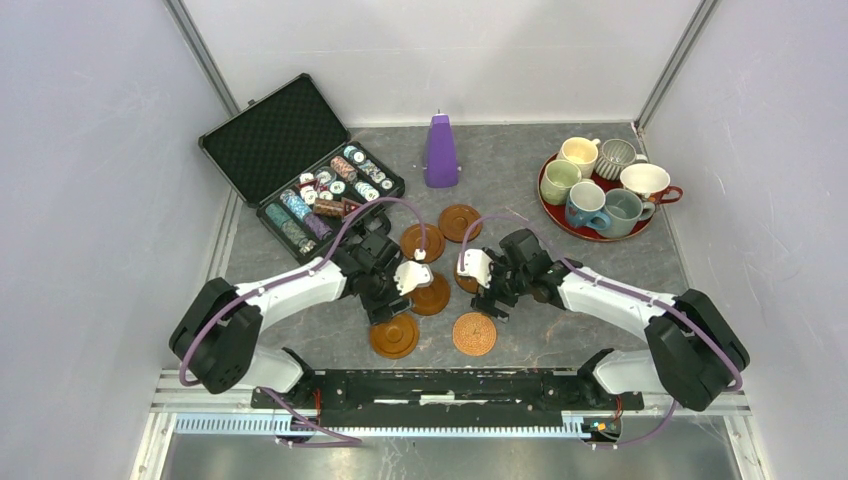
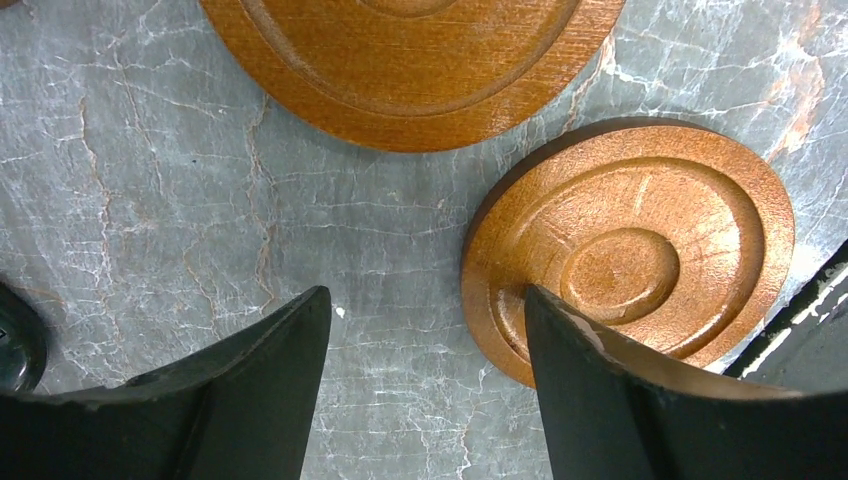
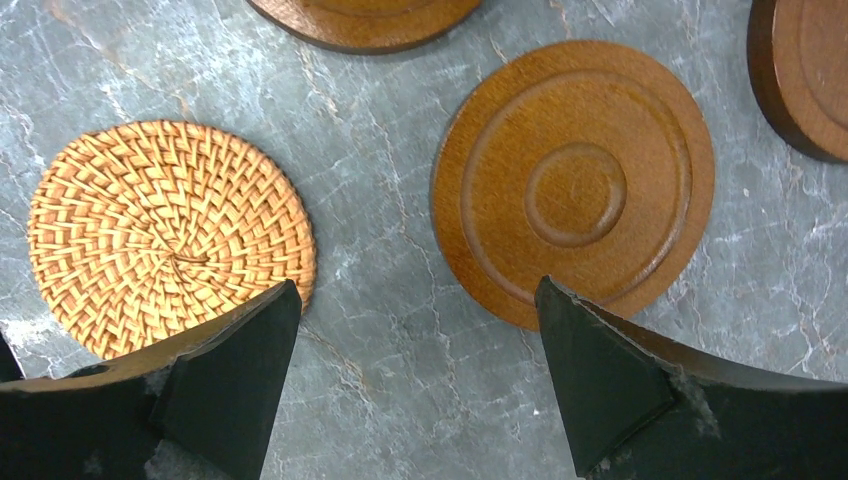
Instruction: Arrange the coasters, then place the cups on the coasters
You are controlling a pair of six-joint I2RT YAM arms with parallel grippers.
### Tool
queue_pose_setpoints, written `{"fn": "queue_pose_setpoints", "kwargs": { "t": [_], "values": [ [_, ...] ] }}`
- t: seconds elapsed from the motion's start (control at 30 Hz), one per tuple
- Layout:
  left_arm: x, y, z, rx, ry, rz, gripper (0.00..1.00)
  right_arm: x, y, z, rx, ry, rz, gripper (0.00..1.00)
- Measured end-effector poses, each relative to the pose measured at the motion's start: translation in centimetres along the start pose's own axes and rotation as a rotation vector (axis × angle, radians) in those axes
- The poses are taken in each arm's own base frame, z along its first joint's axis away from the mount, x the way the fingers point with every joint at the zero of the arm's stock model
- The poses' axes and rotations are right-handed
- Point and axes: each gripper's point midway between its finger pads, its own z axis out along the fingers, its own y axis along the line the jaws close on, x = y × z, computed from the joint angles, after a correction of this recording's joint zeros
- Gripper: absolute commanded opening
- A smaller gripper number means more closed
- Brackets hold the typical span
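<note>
Left gripper (image 2: 425, 295) first, its fingers (image 2: 230, 400) closest to the lens. Jaws apart, bare marble table (image 2: 200, 200) in the gap, nothing grasped. One finger overlaps the rim of a ringed coaster (image 2: 640, 250). A second ringed coaster (image 2: 410, 60) lies just past it, not touching.

Right gripper (image 3: 420, 285): jaws wide, released, only table between them. Woven coaster (image 3: 170, 235) is partly under one finger and another ringed one (image 3: 575, 180) partly under the other. The two discs are apart.

Reference = purple cone (image 1: 441, 150), upright.
- All coasters lie flat in a loose cluster on the near side of the cone, toward the arm bases.
- Two (image 1: 422, 242) (image 1: 460, 222) are closest to the cone.
- One (image 1: 430, 295) is further out, just beside the left gripper (image 1: 383, 300).
- One (image 1: 394, 336) and the woven coaster (image 1: 474, 334) are furthest from the cone.
- The sixth (image 1: 466, 283) is mostly hidden under the right gripper (image 1: 495, 295) in the top view. It's probably the ringed one seen from that wrist.
- Cups (image 1: 585, 204): six, bunched upright on the red tray (image 1: 553, 212) right of the cone, well apart from the coasters. None is on a coaster.
- Open chip case (image 1: 270, 135) sits left of the cone.
</note>
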Motion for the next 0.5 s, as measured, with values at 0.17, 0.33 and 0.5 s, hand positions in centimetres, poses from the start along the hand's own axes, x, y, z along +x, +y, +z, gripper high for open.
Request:
{"fn": "queue_pose_setpoints", "kwargs": {
  "t": [0.17,0.33,0.5],
  "values": [
    [0.1,-0.1,0.0,-0.008,-0.025,0.002,0.70,-0.4,0.1,0.4,0.007,-0.002,-0.016,0.95],
    [0.5,1.2,-0.2,-0.021,-0.047,-0.058,0.85,0.0,-0.3,0.6,0.024,0.015,-0.005,0.95],
    [2.1,3.0,-1.3,-0.064,-0.035,-0.142,0.87,-0.4,-1.4,0.3,0.049,0.001,0.013,0.95]
  ]
}}
